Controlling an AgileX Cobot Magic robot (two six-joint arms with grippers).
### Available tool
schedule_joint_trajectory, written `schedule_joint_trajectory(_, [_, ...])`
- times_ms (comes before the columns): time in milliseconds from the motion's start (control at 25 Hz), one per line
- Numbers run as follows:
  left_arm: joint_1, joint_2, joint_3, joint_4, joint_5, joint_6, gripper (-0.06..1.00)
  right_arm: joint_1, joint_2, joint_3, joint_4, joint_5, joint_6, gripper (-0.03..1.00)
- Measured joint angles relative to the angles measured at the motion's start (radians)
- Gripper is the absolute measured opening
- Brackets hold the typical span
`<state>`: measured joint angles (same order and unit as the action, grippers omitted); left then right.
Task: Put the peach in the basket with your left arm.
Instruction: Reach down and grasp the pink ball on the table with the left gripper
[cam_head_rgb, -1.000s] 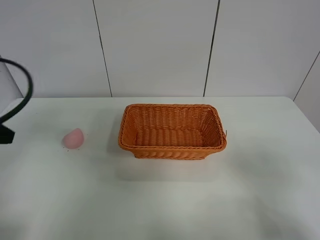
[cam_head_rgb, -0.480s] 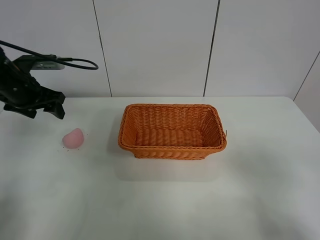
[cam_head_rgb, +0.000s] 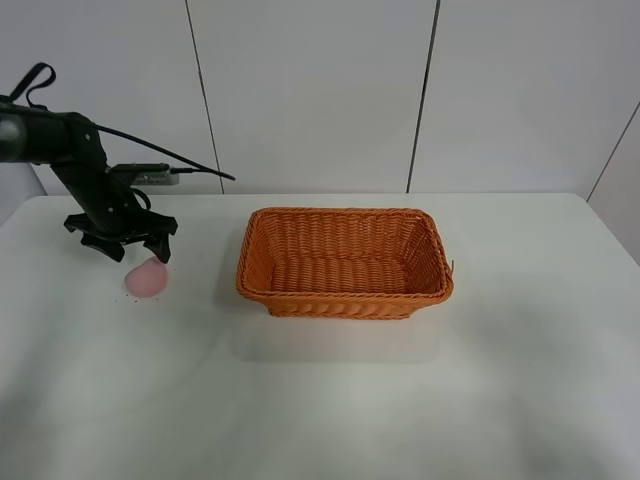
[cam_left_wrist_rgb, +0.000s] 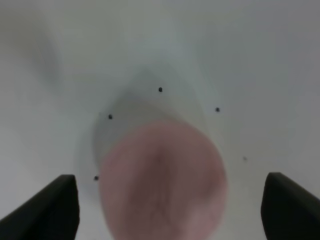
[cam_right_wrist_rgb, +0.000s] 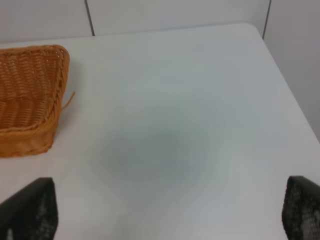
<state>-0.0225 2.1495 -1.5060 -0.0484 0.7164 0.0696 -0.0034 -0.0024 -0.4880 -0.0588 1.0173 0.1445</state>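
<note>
Hovering just above a small, matte, pale pink rounded peach (cam_head_rgb: 146, 277), the dark clawed left gripper (cam_head_rgb: 133, 250) hangs with its jaws spread wide and nothing held. The jointed grey-black left arm (cam_head_rgb: 75, 165) slopes down to it, and thin black cables (cam_head_rgb: 165, 155) loop off past the wrist. In the left wrist view the peach (cam_left_wrist_rgb: 162, 180) fills the space between the two dark fingertips (cam_left_wrist_rgb: 45, 207), one on each side and both clear of the fruit. Its skin looks soft and blurred at this range, with a faint crease down the middle. It lies on a smooth white table (cam_head_rgb: 320, 410), where a few tiny dark specks (cam_left_wrist_rgb: 160, 89) dot the surface around it. To the claw's right, well apart from it, stands a rectangular orange woven wicker basket (cam_head_rgb: 345, 262) with flared sides and a braided rim. Behind everything runs a plain white panelled wall (cam_head_rgb: 310, 90) with dark vertical seams. Farther right, the right gripper (cam_right_wrist_rgb: 165, 212) is spread wide over bare tabletop, gripping nothing. Its textured black fingertips (cam_right_wrist_rgb: 302, 210) sit at the edges of the right wrist view, and one corner of the basket (cam_right_wrist_rgb: 27, 100) lies beyond them, with a loose wicker strand sticking out.
</note>
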Motion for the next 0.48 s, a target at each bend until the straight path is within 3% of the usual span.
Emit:
schedule_joint_trajectory(320, [0.0, 0.092, -0.001, 0.005, -0.006, 0.001, 0.84, 0.0, 0.0, 0.0, 0.0, 0.0, 0.0, 0.69])
schedule_joint_trajectory(400, [0.0, 0.092, -0.001, 0.005, -0.006, 0.001, 0.77, 0.0, 0.0, 0.0, 0.0, 0.0, 0.0, 0.69])
schedule_joint_trajectory(480, [0.0, 0.092, -0.003, 0.013, -0.005, -0.004, 0.59, 0.0, 0.0, 0.0, 0.0, 0.0, 0.0, 0.69])
